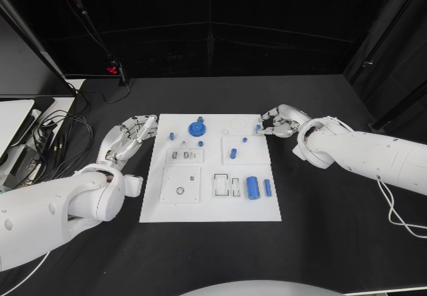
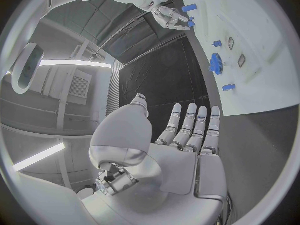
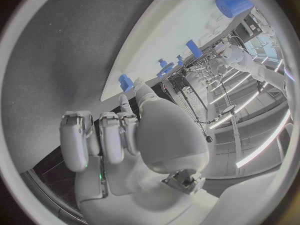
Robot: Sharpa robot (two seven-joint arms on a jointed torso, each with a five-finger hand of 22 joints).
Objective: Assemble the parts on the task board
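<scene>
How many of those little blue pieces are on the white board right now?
About 8 blue pieces on the white board: gear, peg at left edge, peg, two pegs mid-right, large cylinder, thin one, one by the right hand at. More may be hidden.

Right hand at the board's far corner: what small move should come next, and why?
Probably close the fingers on the small blue peg. The white right hand hovers curled at the white task board's far right corner, fingertips beside that peg; whether they touch it is unclear. The left hand lies open.
</scene>
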